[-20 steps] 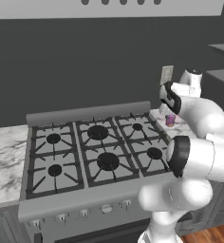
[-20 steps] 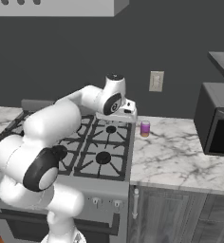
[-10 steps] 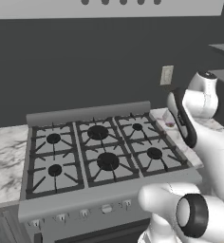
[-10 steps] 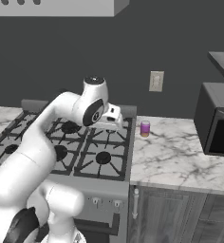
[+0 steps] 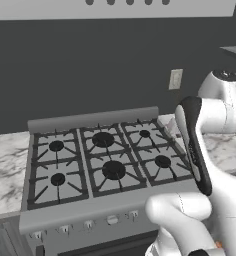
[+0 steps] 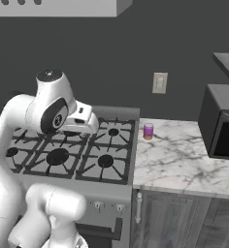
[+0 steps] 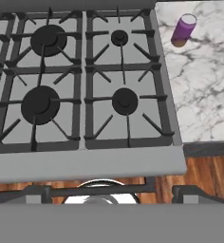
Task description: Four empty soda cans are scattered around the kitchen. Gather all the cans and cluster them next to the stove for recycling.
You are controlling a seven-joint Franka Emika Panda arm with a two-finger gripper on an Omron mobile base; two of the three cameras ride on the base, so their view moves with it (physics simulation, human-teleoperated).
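One purple soda can (image 6: 148, 131) stood upright on the marble bench (image 6: 184, 160), just to the right of the stove (image 6: 77, 150). It was near the stove's back corner and close to the dark wall. In the hand view the same can (image 7: 183, 30) sat on the bench beside the stove's edge, past the small back burner (image 7: 119, 37). I could not tell if anything was inside the can. The stove had black grates, and no pots or pans sat on them.

The white arm reached up over the stove. The claw was spread wide and gripped nothing. A black microwave (image 6: 222, 123) sat on the bench far to the right, well apart from the can.
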